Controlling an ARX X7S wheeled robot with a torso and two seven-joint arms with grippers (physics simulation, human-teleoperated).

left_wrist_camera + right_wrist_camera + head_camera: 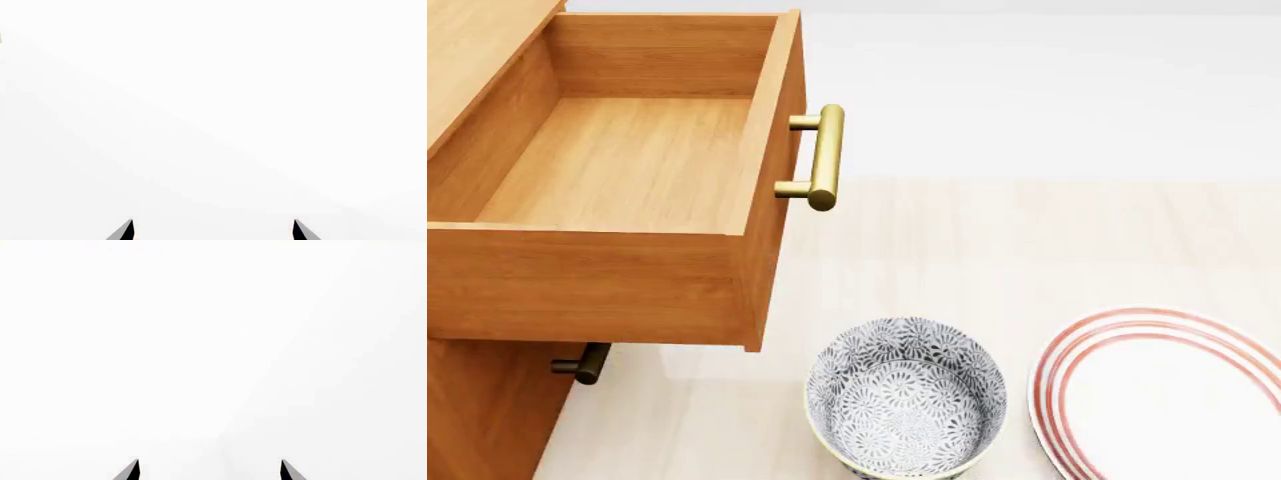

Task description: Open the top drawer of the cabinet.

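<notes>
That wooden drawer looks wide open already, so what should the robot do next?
Probably nothing but keep both arms back. The orange-brown wooden top drawer juts far out of the cabinet, its inside bare. Neither gripper is near its brass bar handle; both wrist views show only open fingertips against white.

Nothing readable anywhere, honestly. No text, labels, brand marks or numbers on the cabinet (481, 400), the top drawer (627, 170) or its brass handle (823, 157). The bowl (908, 400) only has a grey floral pattern and the plate (1154, 390) just has red rings, no lettering on either. Both wrist views are basically blank white, so no writing there either.
</notes>
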